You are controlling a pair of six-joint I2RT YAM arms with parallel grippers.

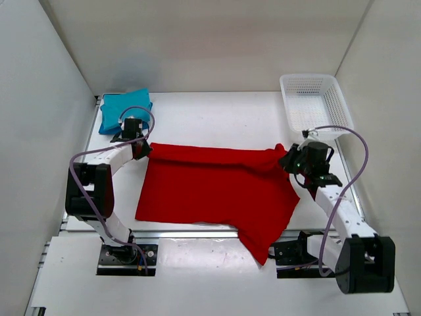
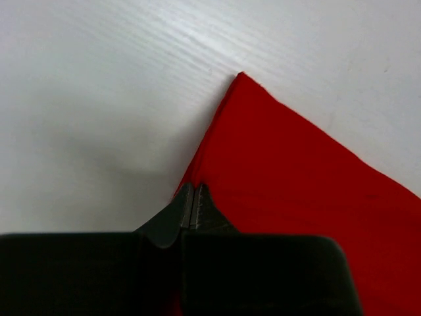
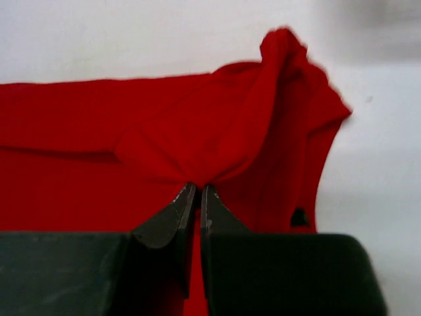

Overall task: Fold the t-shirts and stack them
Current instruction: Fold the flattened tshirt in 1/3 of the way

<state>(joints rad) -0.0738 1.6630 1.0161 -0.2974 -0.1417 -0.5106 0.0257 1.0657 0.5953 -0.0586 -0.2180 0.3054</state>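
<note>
Status: early to middle of the job, in my judgement. The red shirt [image 1: 210, 187] lies spread across the middle of the surface [image 1: 217, 118], not yet folded. One lower corner trails over the near edge beside the right arm's base.

The left fingers [image 2: 177, 217] are pressed together on the shirt's far left edge, just short of its corner. The right fingers [image 3: 174, 214] are pinched on a gathered ridge of cloth at the far right end, where the fabric stands up in a bunch.

The teal shirt [image 1: 122, 108] sits as a compact bundle at the far left corner. I take it to be folded and the start of the stack.

Remaining, as I read it: fold the red shirt down to size and place it on the teal one.

Not confirmed:
- A darker blue cloth shows under the teal one at the far left. I cannot say whether it is a separate shirt.
- The basket [image 1: 314, 102] at the far right shows only white mesh.
- The left wrist and its cable cover the teal bundle's near edge.
- How many layers each pinch holds cannot be judged.
- The small dark mark near the red shirt's right edge in the right wrist view is unidentified.
</note>
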